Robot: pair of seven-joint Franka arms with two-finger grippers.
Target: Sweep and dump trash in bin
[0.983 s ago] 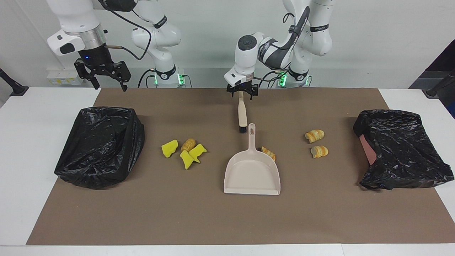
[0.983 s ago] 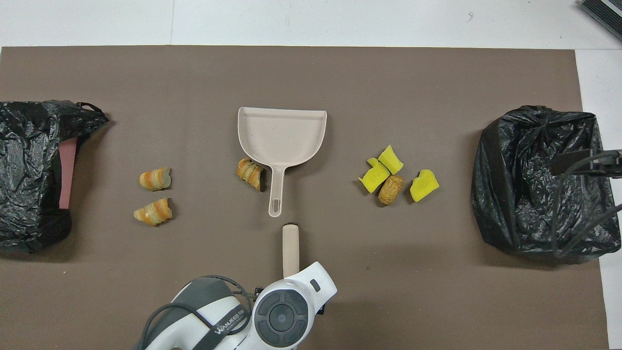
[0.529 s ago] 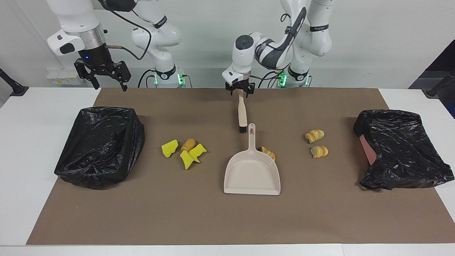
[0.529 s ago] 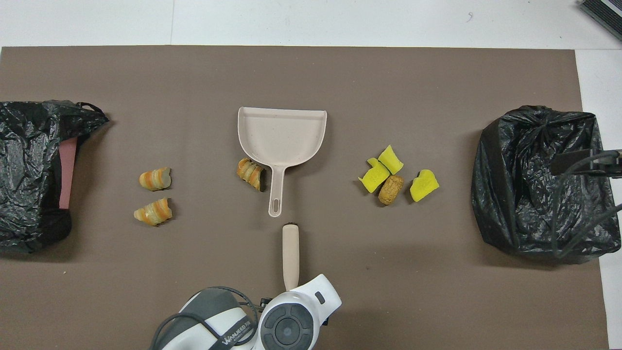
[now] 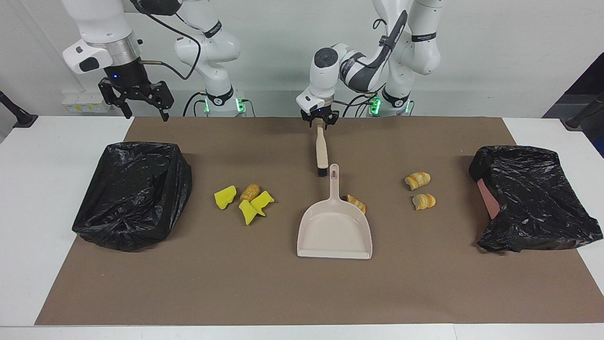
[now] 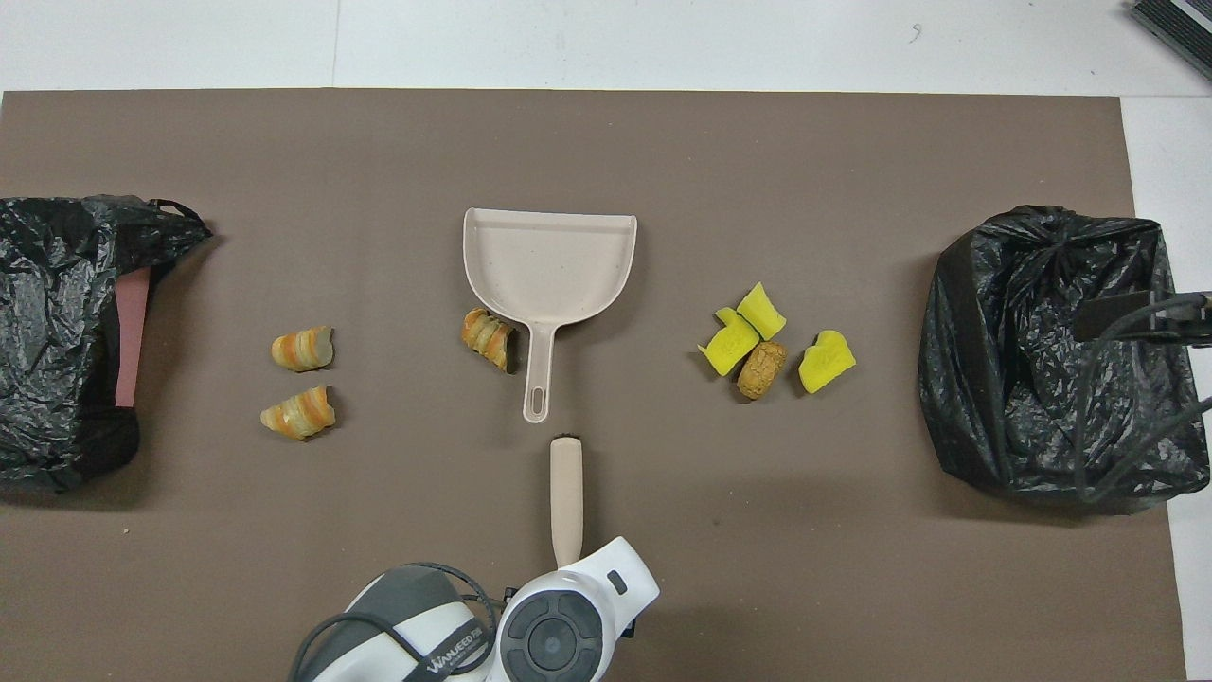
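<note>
The left claw (image 5: 320, 120) is down at the handle end of a beige brush (image 5: 321, 150), its fingers closing around the handle tip, the brush lying flat on the brown mat (image 5: 283, 293) with its dark bristle end pointing at the dustpan (image 5: 334, 231). The right claw (image 5: 137, 97) hangs spread wide in the air, above the black-lined bin (image 5: 134, 193) at the right arm's end of the surface. The dustpan rests mid-mat, farther from the robots than the brush, handle toward them. One striped croissant piece (image 5: 357, 203) lies touching the dustpan's handle side; two more croissant pieces (image 5: 418, 180) (image 5: 424, 201) sit together toward the left arm's end, near a second black-bagged bin (image 5: 533, 198). Three yellow foam wedges (image 5: 225, 196) (image 5: 263, 199) (image 5: 247, 212) cluster with a brown bread lump (image 5: 250, 191) between the dustpan and the right arm's bin. In the overhead view the left arm's white wrist (image 6: 568, 625) covers the brush handle's end.
</note>
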